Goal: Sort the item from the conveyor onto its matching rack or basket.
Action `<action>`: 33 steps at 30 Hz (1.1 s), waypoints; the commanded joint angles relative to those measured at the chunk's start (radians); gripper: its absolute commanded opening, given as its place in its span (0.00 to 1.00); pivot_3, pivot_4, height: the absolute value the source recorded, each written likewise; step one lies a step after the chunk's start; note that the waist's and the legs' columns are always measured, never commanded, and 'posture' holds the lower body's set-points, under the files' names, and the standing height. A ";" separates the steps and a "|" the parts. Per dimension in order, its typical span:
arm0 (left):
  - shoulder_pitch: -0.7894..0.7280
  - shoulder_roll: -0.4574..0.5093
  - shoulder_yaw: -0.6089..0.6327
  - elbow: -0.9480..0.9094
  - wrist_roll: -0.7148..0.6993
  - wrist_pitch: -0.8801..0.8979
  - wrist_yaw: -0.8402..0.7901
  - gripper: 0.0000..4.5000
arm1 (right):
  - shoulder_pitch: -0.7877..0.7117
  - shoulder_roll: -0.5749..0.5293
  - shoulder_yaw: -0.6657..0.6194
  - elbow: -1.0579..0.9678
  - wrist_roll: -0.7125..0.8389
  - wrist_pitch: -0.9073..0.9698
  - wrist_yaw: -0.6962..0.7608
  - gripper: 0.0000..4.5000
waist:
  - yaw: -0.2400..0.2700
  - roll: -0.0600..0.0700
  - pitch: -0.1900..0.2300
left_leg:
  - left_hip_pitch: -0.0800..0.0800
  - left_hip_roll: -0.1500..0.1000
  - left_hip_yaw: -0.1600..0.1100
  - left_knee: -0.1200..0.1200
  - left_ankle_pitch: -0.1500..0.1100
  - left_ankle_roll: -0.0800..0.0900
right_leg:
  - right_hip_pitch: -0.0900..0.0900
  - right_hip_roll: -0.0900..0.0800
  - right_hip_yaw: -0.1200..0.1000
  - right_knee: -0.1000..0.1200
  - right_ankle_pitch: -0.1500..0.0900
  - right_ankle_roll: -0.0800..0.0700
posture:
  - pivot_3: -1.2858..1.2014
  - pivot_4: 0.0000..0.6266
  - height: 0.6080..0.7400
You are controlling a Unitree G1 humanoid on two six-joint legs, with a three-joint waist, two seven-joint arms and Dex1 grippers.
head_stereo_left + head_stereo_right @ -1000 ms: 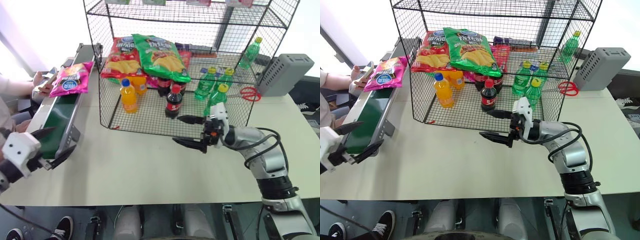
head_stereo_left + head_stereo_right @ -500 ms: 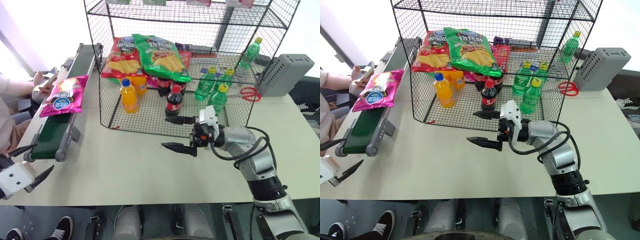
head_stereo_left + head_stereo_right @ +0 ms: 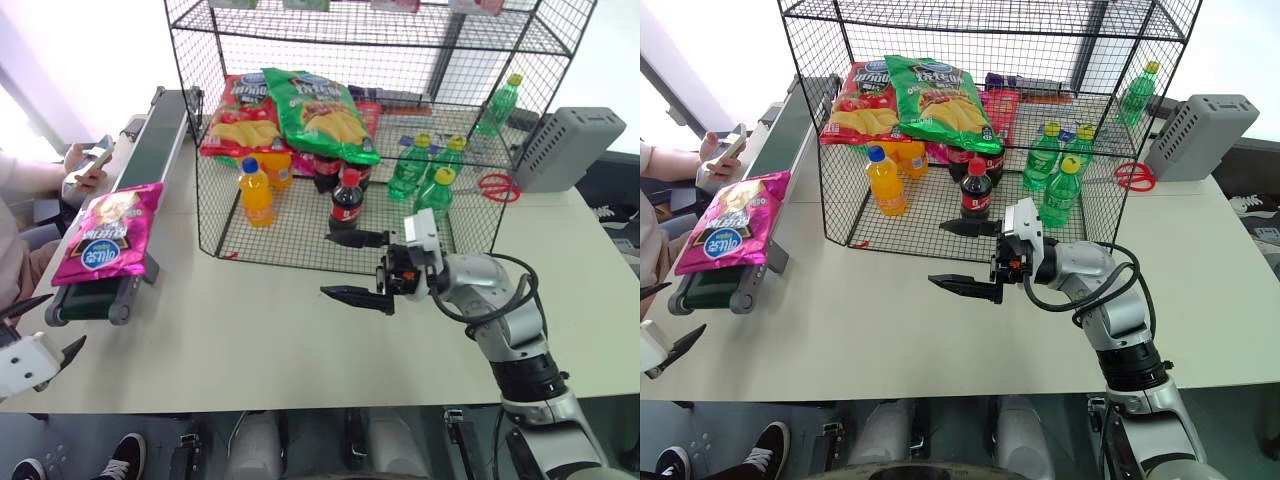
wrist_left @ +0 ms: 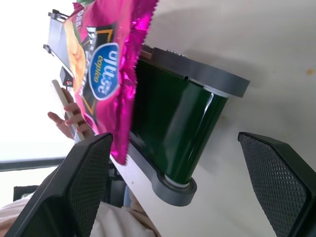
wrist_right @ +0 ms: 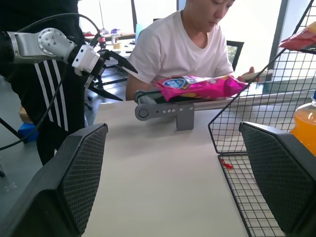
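A pale table (image 3: pixel 250 330) carries the conveyor (image 3: pixel 130 190) along its left edge, well left of the black wire rack (image 3: pixel 340 150), which stands at the table's back middle. Right of the rack sit red scissors (image 3: pixel 497 187) and a grey box (image 3: pixel 570 148).

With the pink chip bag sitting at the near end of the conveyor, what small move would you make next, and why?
Probably bring the left claw up and in toward the pink chip bag. The bag lies at the near end of the conveyor, overhanging the belt's edge, and this claw is open just beside that end, nearer than the right claw, which hovers open in front of the black wire rack.
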 commanded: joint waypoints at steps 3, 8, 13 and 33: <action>-0.011 0.026 -0.017 0.015 -0.001 -0.010 0.022 0.96 | -0.008 -0.009 -0.010 -0.016 -0.010 -0.020 -0.007 0.99 | -0.002 0.000 0.000 | 0.000 0.000 0.000 0.000 0.000 0.000 | 0.000 0.000 0.000 0.000 0.000 0.000 | 0.52 0.24 1.00; -0.024 0.027 -0.042 0.014 0.001 -0.005 0.034 0.96 | -0.009 -0.013 -0.014 -0.016 -0.019 -0.026 -0.009 0.99 | -0.013 0.000 0.000 | 0.000 0.000 0.000 0.000 0.000 0.000 | 0.000 0.000 0.000 0.000 0.000 0.000 | 0.52 0.24 1.00; -0.040 0.027 -0.070 0.004 -0.019 0.005 0.024 0.96 | -0.008 -0.018 -0.006 -0.011 -0.030 -0.032 -0.009 0.99 | -0.014 0.000 0.000 | 0.000 0.000 0.000 0.000 0.000 0.000 | 0.000 0.000 0.000 0.000 0.000 0.000 | 0.52 0.24 1.00; -0.110 0.012 0.047 -0.228 -0.514 0.308 -0.135 0.01 | -0.022 -0.014 -0.006 0.041 -0.074 -0.081 -0.005 1.00 | -0.016 0.000 0.000 | 0.000 0.000 0.000 0.000 0.000 0.000 | 0.000 0.000 0.000 0.000 0.000 0.000 | 0.52 0.24 1.00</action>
